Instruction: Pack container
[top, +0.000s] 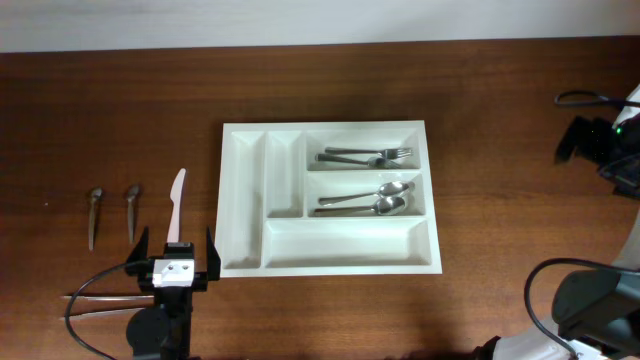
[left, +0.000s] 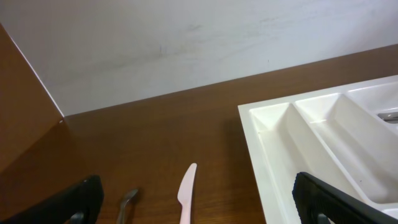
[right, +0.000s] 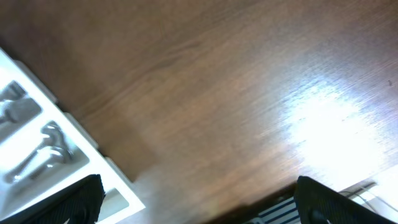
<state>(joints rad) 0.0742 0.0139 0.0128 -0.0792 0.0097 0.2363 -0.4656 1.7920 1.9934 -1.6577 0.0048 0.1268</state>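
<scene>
The white five-compartment container (top: 243, 200) lies mid-table, with two forks (top: 365, 156) in its top right compartment and two spoons (top: 368, 198) below them. A white plastic knife (top: 177, 204) lies left of it, also in the left wrist view (left: 186, 191). My left gripper (top: 175, 260) is open, just in front of the knife's handle end, beside the container's left wall (left: 255, 155). My right gripper (right: 196, 205) is open and empty above bare table right of the container (right: 81, 149); its fingers show overhead.
Two small metal spoons (top: 95, 214) (top: 132, 208) lie left of the knife; one shows in the left wrist view (left: 126, 202). Long metal utensils (top: 100, 302) lie at the front left. A white wall (left: 186, 43) backs the table.
</scene>
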